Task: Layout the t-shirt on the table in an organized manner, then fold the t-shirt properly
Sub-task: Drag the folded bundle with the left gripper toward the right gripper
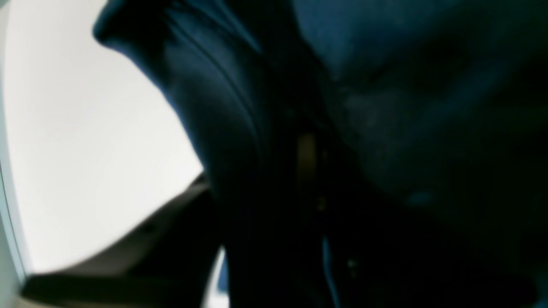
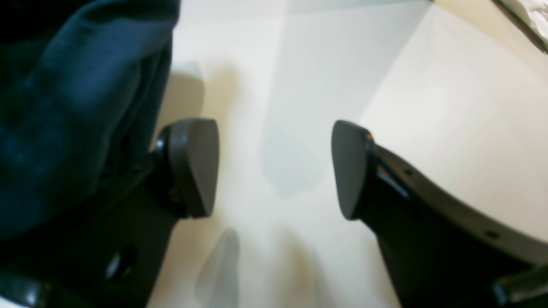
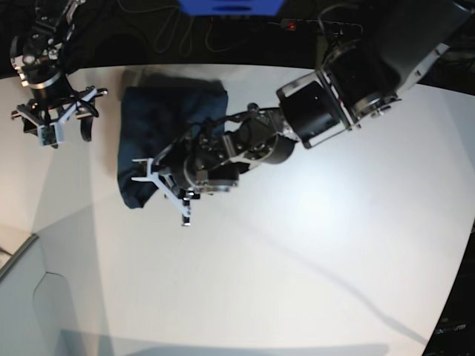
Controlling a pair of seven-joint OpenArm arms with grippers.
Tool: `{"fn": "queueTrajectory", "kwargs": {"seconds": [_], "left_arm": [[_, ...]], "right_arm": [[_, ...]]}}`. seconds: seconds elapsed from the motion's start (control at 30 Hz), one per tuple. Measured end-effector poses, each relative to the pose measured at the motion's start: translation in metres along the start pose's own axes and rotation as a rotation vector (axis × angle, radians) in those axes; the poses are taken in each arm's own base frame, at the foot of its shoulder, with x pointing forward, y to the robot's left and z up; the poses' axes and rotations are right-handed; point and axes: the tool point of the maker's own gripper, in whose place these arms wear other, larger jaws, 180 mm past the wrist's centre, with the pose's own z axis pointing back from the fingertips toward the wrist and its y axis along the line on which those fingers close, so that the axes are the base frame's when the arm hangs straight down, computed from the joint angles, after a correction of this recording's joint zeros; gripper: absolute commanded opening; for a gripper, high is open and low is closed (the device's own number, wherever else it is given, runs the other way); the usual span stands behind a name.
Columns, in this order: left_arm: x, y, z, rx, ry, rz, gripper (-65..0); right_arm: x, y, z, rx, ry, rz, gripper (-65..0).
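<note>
Two end effectors, right [image 2: 274, 169] spread empty, left [image 3: 165, 185] unclear, perhaps touching t-shirt [image 3: 159, 122].

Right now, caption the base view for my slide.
Left hand over folded t-shirt on table; right hand apart.

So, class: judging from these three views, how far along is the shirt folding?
Done: the t-shirt lies on the table as a compact folded bundle. In hand: the left gripper sits at its edge; grip unclear. The right gripper is open, empty. Left: tidying, perhaps a final fold.
</note>
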Motion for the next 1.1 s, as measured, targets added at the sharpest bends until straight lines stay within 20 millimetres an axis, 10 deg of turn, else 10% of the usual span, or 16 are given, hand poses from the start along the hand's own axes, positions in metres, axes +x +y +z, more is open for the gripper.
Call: {"fn": "queueTrajectory", "kwargs": {"seconds": [0.2,0.57,0.73,0.93,1.1], "left_arm": [[-0.002,0.003,0.002,0.008,0.014,-0.002,-26.9],[0.015,0.082,0.047,0.199,-0.123,0.15,-26.4],[0.0,0.117,0.086,0.329,-0.184,0.256,-26.4],[-0.106,0.138,0.148,0.544,-0.124,0.541,-26.4],[-0.207,0.116,0.195,0.697,0.005,0.784,-26.4]], "right_arm": [[0.0,0.002,0.0,0.001,0.001,-0.003,-23.9],[0.03,0.012,0.009,-0.023,-0.077,-0.026,-24.3],[0.035,0.027,0.007,-0.003,-0.09,-0.055,-36.8],[0.037,0.063,-0.006,0.106,-0.088,-0.05,-58.0],[0.023,0.086,-0.013,0.17,-0.056,-0.073,-61.6]]}}
